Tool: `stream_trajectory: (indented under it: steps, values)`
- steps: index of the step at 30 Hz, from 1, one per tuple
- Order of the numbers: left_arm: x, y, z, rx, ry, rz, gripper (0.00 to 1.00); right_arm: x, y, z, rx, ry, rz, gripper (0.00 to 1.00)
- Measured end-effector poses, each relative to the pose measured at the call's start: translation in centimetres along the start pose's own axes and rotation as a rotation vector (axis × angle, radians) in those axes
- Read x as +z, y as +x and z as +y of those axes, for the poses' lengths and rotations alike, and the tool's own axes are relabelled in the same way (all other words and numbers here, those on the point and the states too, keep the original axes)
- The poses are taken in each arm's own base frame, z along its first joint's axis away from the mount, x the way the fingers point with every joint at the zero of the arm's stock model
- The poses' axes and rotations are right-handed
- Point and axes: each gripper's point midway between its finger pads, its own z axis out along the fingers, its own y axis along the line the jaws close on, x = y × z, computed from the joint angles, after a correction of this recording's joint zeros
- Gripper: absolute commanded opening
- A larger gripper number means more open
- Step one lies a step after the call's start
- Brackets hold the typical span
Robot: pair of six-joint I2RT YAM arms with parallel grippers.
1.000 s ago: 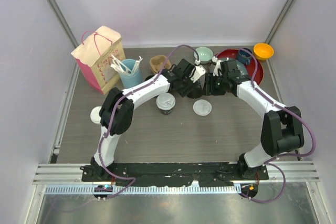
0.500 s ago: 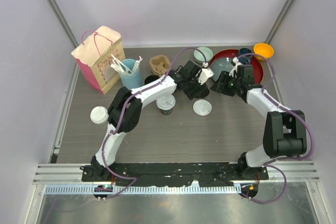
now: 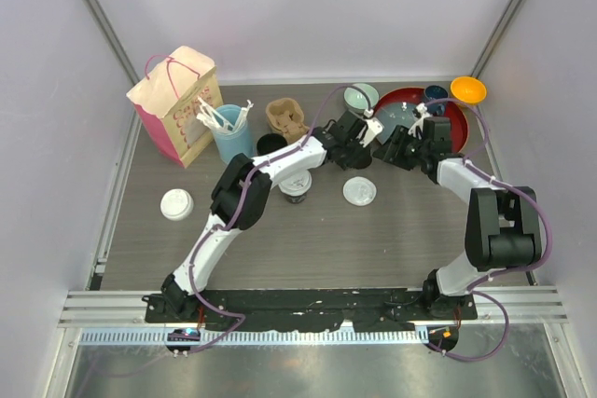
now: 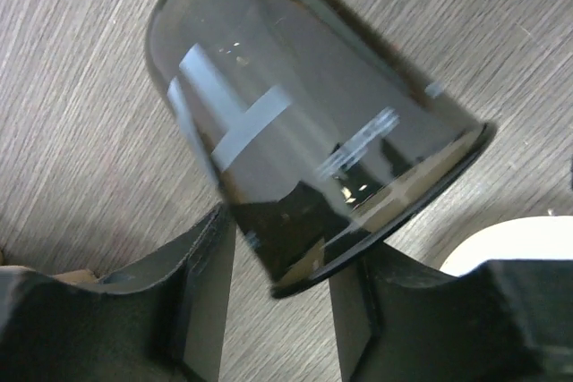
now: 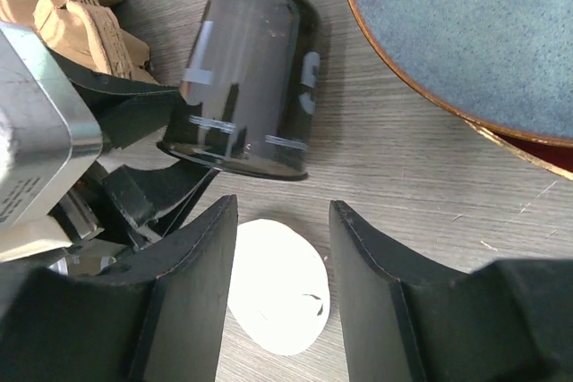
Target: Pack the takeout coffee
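- The left tool (image 4: 286, 248) is partway spread around the rim edge of one black cup (image 4: 304, 123). Honestly can't tell if it's actually squeezing.
- That cup's on its side on the worktop (image 5: 430, 185), just beside the blue plate (image 5: 466, 33). From above it's mostly hidden.
- The right tool (image 5: 285, 212) is spread, gripping nothing, hovering over a white lid (image 5: 277, 301).
- The second cup (image 3: 297, 188) stands half hidden under the left arm (image 3: 270, 163).
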Motion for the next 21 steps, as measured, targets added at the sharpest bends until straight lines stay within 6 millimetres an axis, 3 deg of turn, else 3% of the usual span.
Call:
stream_trajectory:
  steps: [2,3,5,8,14,17,21]
  values:
    - [0.2,0.2,-0.1,-0.009,-0.003,0.006,0.22,0.0,0.3,-0.1,0.008,-0.001,0.006,0.50]
    - [0.2,0.2,-0.1,-0.013,-0.005,0.006,0.09,0.0,0.4,-0.1,0.011,-0.002,0.007,0.50]
    - [0.0,-0.4,0.2,-0.020,-0.017,-0.008,0.00,0.0,0.6,-0.3,0.015,-0.001,0.010,0.50]
    - [-0.2,-1.2,0.4,-0.036,-0.027,-0.026,0.00,-0.2,0.9,-0.3,0.017,0.001,0.012,0.50]
    - [-1.1,-0.1,0.5,-0.059,-0.032,0.027,0.00,-2.2,0.3,0.5,-0.020,0.008,-0.010,0.49]
    - [-3.4,0.3,0.4,-0.096,0.002,0.062,0.00,-4.1,-0.1,1.7,-0.062,-0.009,-0.029,0.51]
    - [-8.9,0.3,-0.9,-0.183,0.096,0.079,0.00,-7.0,-0.8,4.5,-0.163,-0.073,-0.101,0.56]
